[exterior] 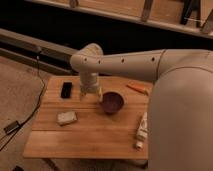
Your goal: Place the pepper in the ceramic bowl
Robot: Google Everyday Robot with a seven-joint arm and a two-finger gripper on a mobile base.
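The pepper (136, 88) is a small orange-red tapering piece lying on the wooden table (90, 137) near its far right edge. The ceramic bowl (112, 102) is round and dark maroon and stands mid-table, left of the pepper. My gripper (90, 93) hangs down from the white arm, just left of the bowl and well above the table. It is well away from the pepper. Nothing shows in the gripper.
A black flat object (66, 90) lies at the table's far left. A pale sponge-like block (66, 117) lies in front of it. A white tube or bottle (142, 129) lies at the right edge. A dark shelf runs behind the table.
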